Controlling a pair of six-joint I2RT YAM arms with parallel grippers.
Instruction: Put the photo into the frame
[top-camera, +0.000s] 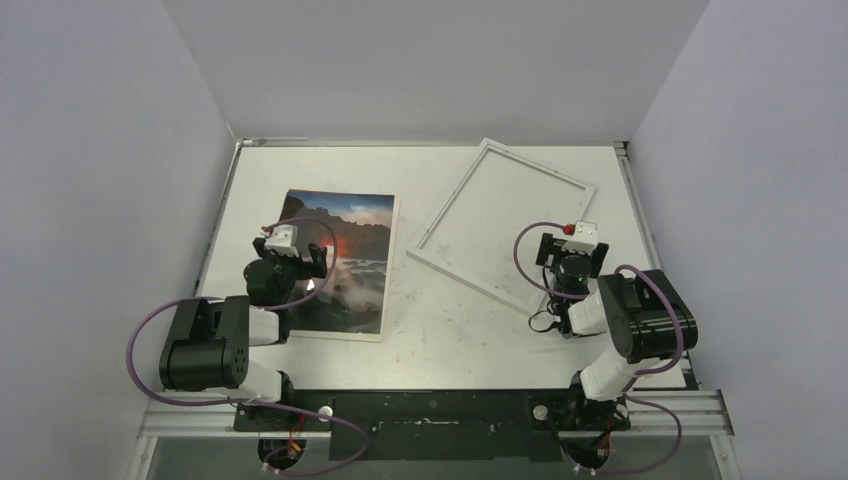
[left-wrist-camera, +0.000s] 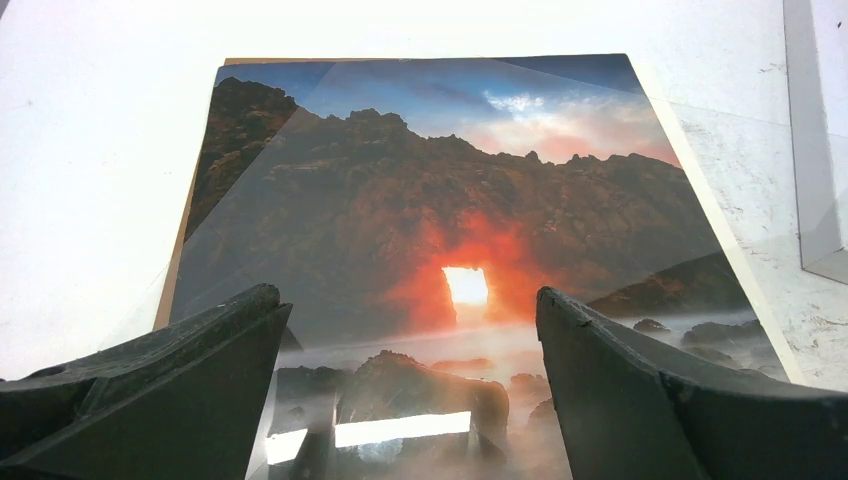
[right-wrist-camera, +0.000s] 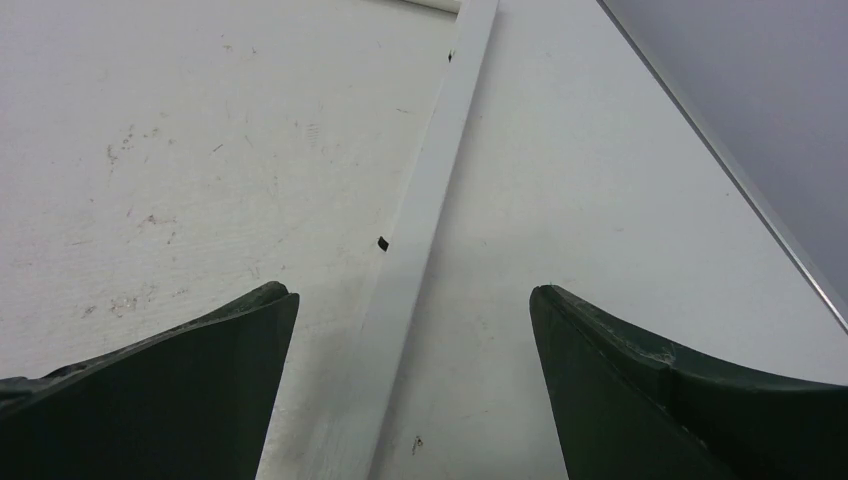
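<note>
A: Over at the left edge of the tabletop (top-camera: 450, 330), is that the photo (top-camera: 345, 250)?
B: Yes, lying flat. The left hand (left-wrist-camera: 410, 300) is above its near part, spread wide and empty.
A: And the frame (top-camera: 503, 222)?
B: Toward the far right corner, askew, apart from the photo. The right hand (right-wrist-camera: 412, 295) hovers wide open over its right rail, holding nothing.

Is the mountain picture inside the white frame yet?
No, it is out. The photo lies flat on the table, beside the frame and not touching it. The frame has nothing inside.
</note>
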